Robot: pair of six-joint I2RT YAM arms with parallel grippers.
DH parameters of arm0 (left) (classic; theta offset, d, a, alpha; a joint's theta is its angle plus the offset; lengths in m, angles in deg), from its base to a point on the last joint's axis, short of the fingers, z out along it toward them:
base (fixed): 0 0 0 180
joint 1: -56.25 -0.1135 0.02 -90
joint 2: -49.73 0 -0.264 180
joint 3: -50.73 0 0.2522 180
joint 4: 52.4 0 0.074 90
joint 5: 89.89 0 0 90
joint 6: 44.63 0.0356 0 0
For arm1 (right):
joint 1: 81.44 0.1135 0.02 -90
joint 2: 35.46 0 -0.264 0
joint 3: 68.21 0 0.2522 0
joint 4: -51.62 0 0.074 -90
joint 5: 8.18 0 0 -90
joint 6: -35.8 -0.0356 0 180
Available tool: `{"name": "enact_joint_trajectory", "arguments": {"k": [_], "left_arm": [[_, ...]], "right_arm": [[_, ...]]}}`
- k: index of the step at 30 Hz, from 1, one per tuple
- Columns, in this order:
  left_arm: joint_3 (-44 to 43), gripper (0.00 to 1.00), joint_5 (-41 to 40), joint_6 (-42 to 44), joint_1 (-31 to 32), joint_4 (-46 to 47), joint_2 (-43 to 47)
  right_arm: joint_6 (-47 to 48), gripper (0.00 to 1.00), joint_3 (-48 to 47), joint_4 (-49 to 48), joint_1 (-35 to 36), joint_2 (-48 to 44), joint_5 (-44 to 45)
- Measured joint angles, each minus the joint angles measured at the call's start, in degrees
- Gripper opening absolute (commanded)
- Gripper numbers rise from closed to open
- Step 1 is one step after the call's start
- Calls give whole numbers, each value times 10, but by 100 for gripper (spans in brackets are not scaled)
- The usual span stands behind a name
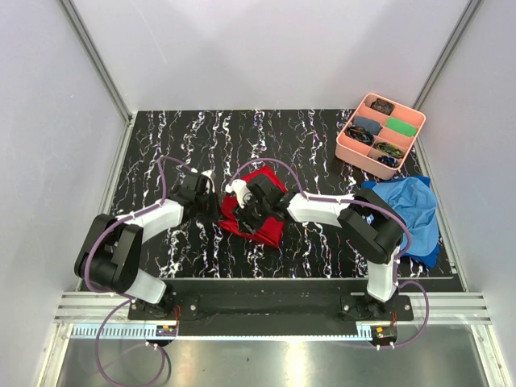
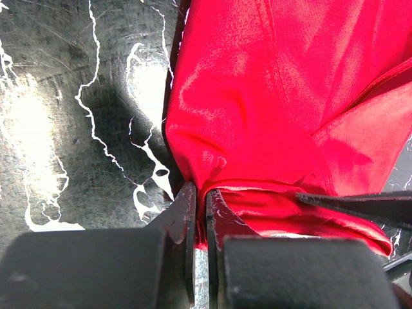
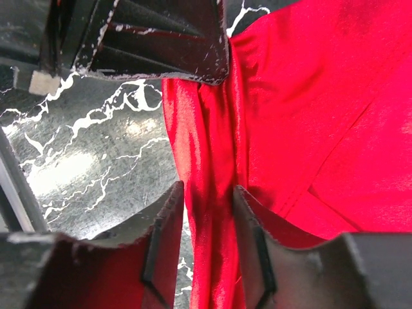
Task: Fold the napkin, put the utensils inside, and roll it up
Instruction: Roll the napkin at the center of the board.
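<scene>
The red napkin (image 1: pixel 262 219) lies bunched on the black marble table, between my two grippers. At its left edge my left gripper (image 1: pixel 216 200) is shut on the cloth, and the left wrist view shows the hem of the napkin (image 2: pixel 257 116) pinched between its jaws (image 2: pixel 199 201). Just to the right, my right gripper (image 1: pixel 243 201) stands open. In its own view a raised fold of the napkin (image 3: pixel 309 116) runs between its parted jaws (image 3: pixel 207 193). The left gripper's fingers (image 3: pixel 161 51) are close ahead of it. The utensils are out of view.
A pink tray (image 1: pixel 355 157) with small dark and green items stands at the back right. A crumpled blue cloth (image 1: pixel 411 205) lies by the right edge. Pale walls enclose the table (image 1: pixel 322 145) on three sides.
</scene>
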Motion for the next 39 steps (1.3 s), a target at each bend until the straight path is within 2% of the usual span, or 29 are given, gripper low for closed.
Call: {"name": "enact_joint_trajectory", "arguments": {"k": [2, 6, 10, 12, 13, 15, 17, 20, 22, 27, 31, 35, 39], "left_arm": [[0, 0, 0, 0, 0, 0, 0], [0, 0, 0, 0, 0, 0, 0], [0, 0, 0, 0, 0, 0, 0], [0, 0, 0, 0, 0, 0, 0], [0, 0, 0, 0, 0, 0, 0], [0, 2, 0, 0, 0, 0, 0], [0, 9, 0, 0, 0, 0, 1], [5, 26, -4, -2, 0, 1, 6], [9, 39, -9, -6, 0, -3, 14], [23, 58, -27, -15, 0, -5, 53], [51, 65, -42, -28, 0, 8, 99], [99, 77, -41, -38, 0, 44, 140], [134, 75, -27, -41, 0, 83, 151]], "right_arm": [[1, 41, -3, 1, 0, 1, 4], [0, 30, -9, 2, -1, 2, 7], [-3, 26, -10, 3, -6, 3, 4], [-4, 20, -15, 7, -11, 10, 0], [-5, 14, -18, 8, -14, 14, -3], [-7, 10, -21, 8, -19, 24, -8], [-11, 5, -24, 9, -21, 33, -15], [-14, 1, -30, 11, -23, 38, -24], [-14, 0, -33, 14, -26, 42, -29], [-19, 0, -39, 13, -41, 55, -56], [-25, 0, -47, 13, -54, 67, -85], [-31, 0, -55, 15, -64, 78, -114], [-38, 0, -63, 18, -72, 89, -143]]}}
